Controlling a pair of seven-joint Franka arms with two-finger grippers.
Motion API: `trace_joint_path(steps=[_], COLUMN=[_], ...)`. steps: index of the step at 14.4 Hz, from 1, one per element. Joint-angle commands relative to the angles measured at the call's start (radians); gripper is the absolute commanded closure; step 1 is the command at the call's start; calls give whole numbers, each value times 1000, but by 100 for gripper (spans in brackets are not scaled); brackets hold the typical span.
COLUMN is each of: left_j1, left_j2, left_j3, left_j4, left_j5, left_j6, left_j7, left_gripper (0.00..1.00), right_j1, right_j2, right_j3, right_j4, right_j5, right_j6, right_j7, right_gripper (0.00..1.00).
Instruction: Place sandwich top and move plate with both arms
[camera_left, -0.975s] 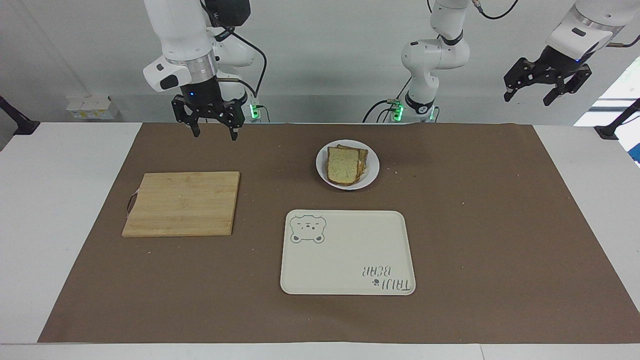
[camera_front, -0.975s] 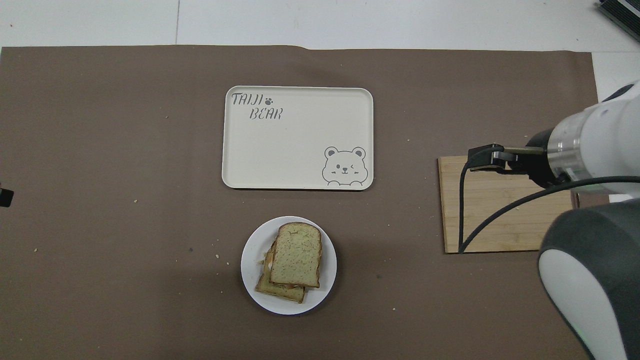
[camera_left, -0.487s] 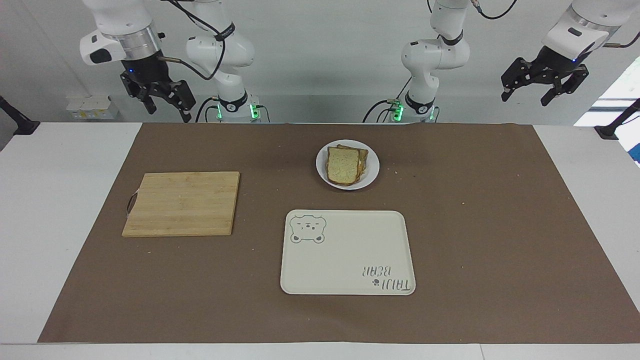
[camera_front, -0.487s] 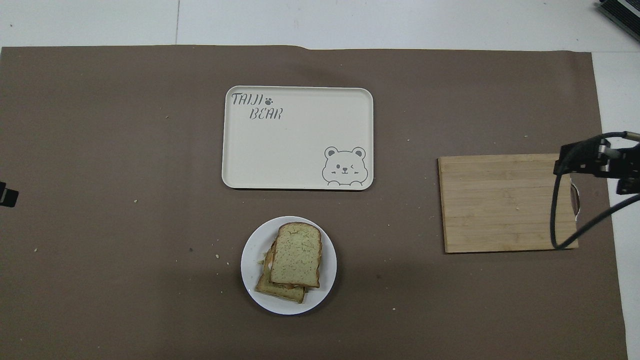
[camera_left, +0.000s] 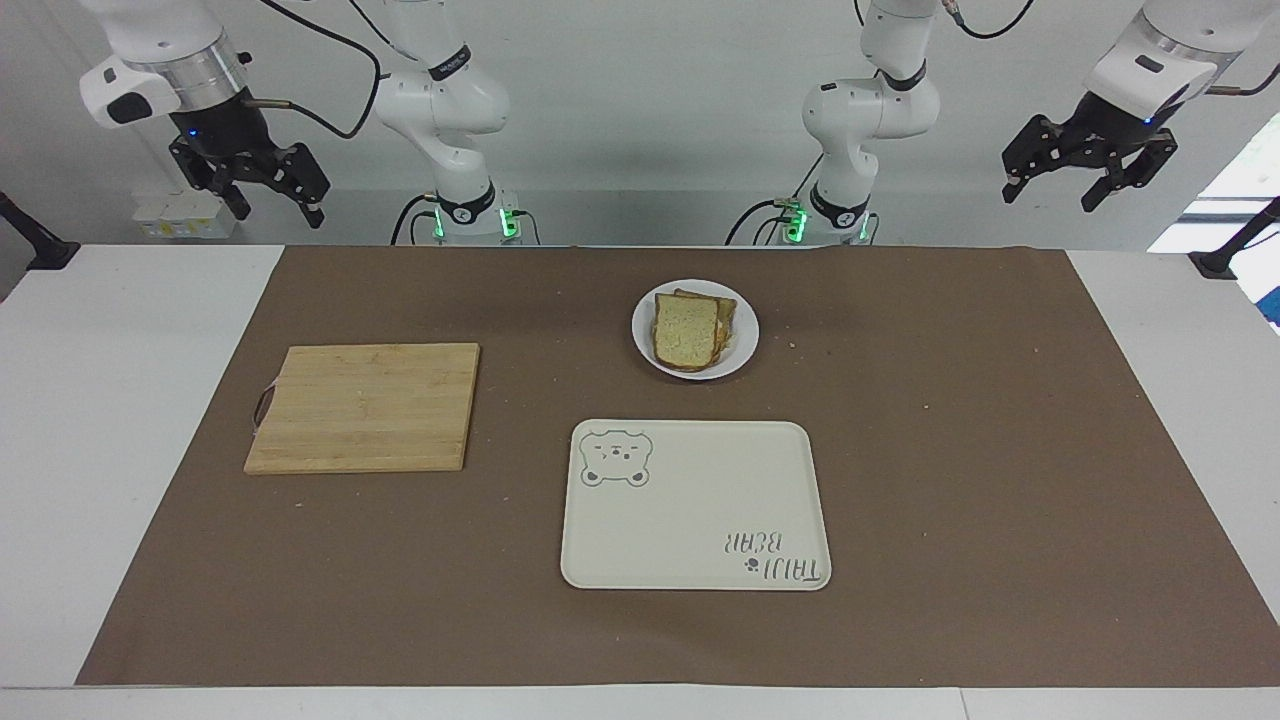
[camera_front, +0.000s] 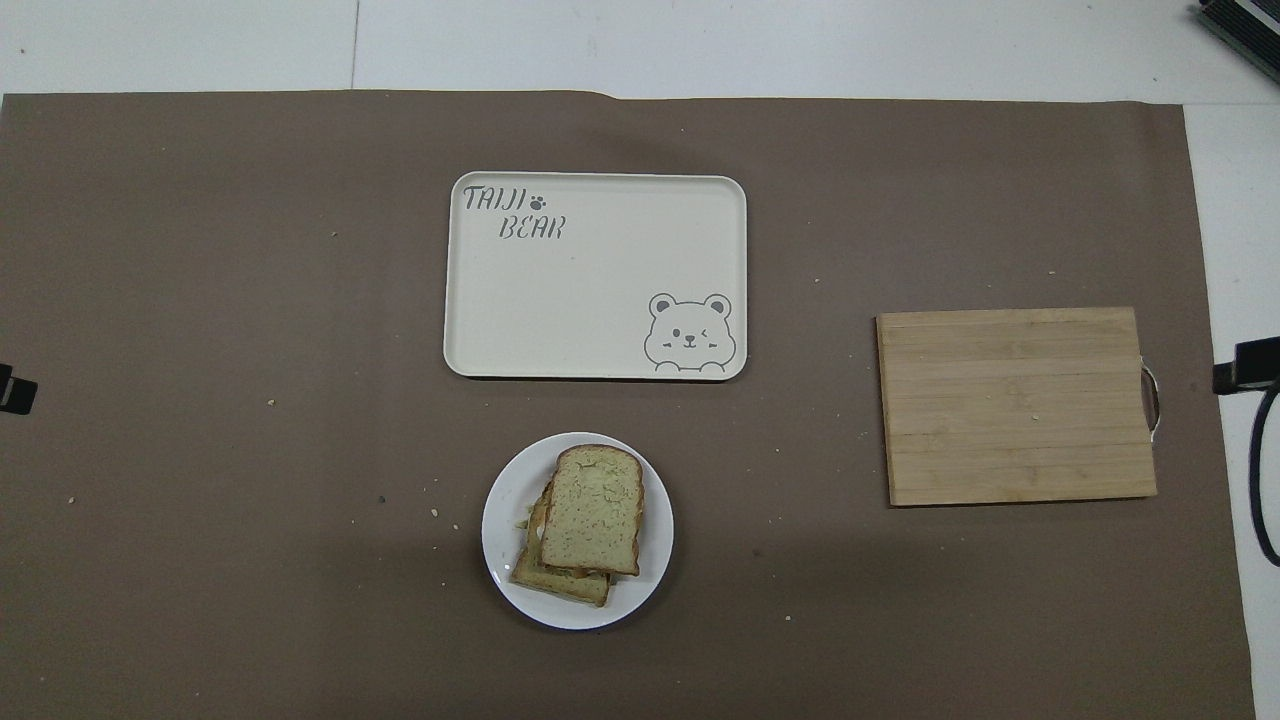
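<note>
Spreading wide under both arms, the brown mat covers most of the tabletop, and nothing on it is being touched right now. The cream tray with its bear drawing lies well below and between the two end effectors, farther from the robots than anything else. The wooden cutting board sits bare, below the right end effector, which hangs up high off the mat's corner with its fingers spread and nothing in them. Over at the other end, the left end effector waits raised past the mat's edge, also spread and carrying nothing.

Now the plate: small, white, resting on the mat between the two end effectors and far below both. The sandwich top already lies on the stack there, skewed against the slices beneath it.

So the lift looks to be what remains, and that is where the risk lives. With the top slice sitting askew, any tilt from two arms rising unevenly could slide it off. A thin, low rim gives the fingers little to catch, so a shallow pinch may slip or shove the plate across the mat.
</note>
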Motion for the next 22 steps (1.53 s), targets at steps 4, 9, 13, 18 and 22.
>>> trace_joint_path(steps=[4,9,13,18,22], left_j1=[3,3,5,5,5], left_j2=[-16,-16,-18,-16,-16], left_j3=[14,17,19,19,17], left_j4=[-11,-11,-11,-11,-11], left_j5=[-2,-2,-4,-2,-2], left_j6=[-9,-9,-9,-9,-9], left_j7=[-10,-10,-10,-10,-10], left_gripper=[0,0,0,0,0], right_j1=[63,49,49,48,48], right_j2=[-47,-39,-39,-42,-42], right_j3=[29,24,21,17,17], right_j4=[-67,-61,-59,-62,-64], right_j5=[-19,-9,-9,-9,-9], right_j6=[47,42,35,33,35], right_j7=[25,13,13,13,13], right_gripper=[0,0,0,0,0])
